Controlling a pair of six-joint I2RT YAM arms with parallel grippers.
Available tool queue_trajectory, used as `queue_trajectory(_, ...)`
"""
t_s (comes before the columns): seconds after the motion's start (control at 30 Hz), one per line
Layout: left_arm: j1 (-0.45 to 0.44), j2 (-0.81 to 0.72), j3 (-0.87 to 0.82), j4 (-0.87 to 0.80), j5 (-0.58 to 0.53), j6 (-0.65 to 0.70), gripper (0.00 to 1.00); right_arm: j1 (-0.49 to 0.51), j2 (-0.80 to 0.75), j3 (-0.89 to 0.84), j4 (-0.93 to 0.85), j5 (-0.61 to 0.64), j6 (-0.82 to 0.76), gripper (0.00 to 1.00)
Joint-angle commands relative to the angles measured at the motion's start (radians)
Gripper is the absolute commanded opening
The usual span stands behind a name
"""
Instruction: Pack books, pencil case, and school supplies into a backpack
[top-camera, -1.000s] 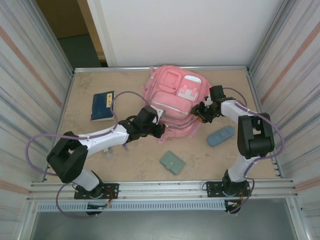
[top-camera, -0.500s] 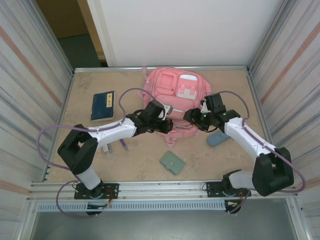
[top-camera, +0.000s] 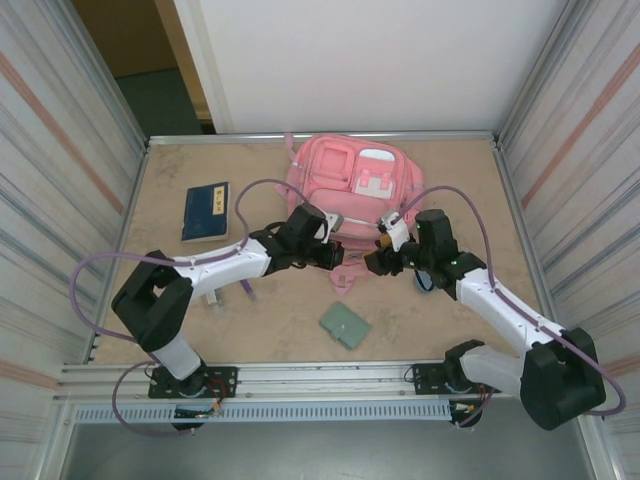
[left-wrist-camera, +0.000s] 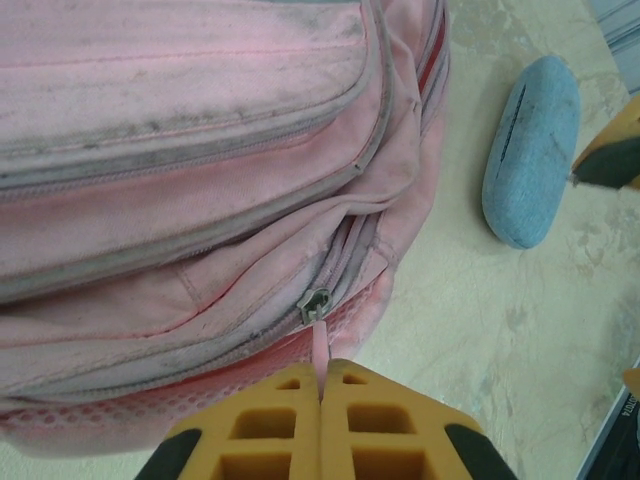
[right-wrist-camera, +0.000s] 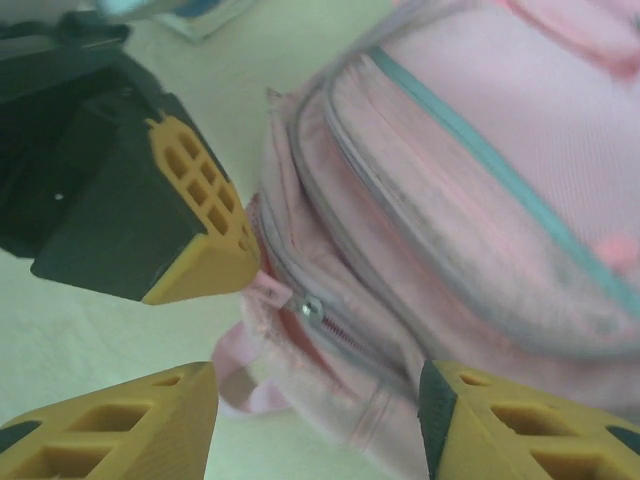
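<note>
Zipper pull (left-wrist-camera: 319, 340) of pink fabric backpack (left-wrist-camera: 180, 120) is pinched by closed left jaws, right jaws spread open, slate-blue pouch (left-wrist-camera: 530, 150) mostly hidden overhead.

A robot lab test cell: ribbed panel walls (top-camera: 60, 170) and aluminium rails (top-camera: 330, 375) enclose a tabletop (top-camera: 270, 305).

Beige tabletop (top-camera: 280, 322) between corrugated metal walls (top-camera: 55, 150), white panel (top-camera: 360, 60) behind.

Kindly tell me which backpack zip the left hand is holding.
The lowest zip, along the backpack's near edge: the left hand pinches its pink pull tab; the pocket zips above are untouched.
</note>
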Motion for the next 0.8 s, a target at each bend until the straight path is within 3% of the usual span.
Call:
queue_trajectory(0.0, 0.010, -0.040, -0.023, 0.042, 0.047, -0.029, 0.00, 0.006, 0.045, 0.027, 0.074, -0.073, -0.358, 0.55)
queue_trajectory(0.13, 0.017, -0.019, -0.034, 0.079, 0.103, -0.015, 0.00, -0.004, 0.081, 0.066, -0.032, -0.089, -0.445, 0.49)
queue_trajectory(0.33, 0.003, 0.041, -0.032, 0.088, 0.140, -0.045, 0.00, -0.015, -0.030, -0.035, 0.106, -0.044, -0.307, 0.50)
queue_trajectory(0.63, -0.021, 0.105, -0.033, 0.080, 0.079, -0.052, 0.21, -0.017, -0.192, -0.093, 0.073, 0.025, -0.260, 0.50)
queue_trajectory(0.77, -0.030, 0.118, -0.016, 0.081, 0.079, -0.054, 0.25, -0.016, -0.222, -0.104, 0.066, 0.038, -0.253, 0.50)
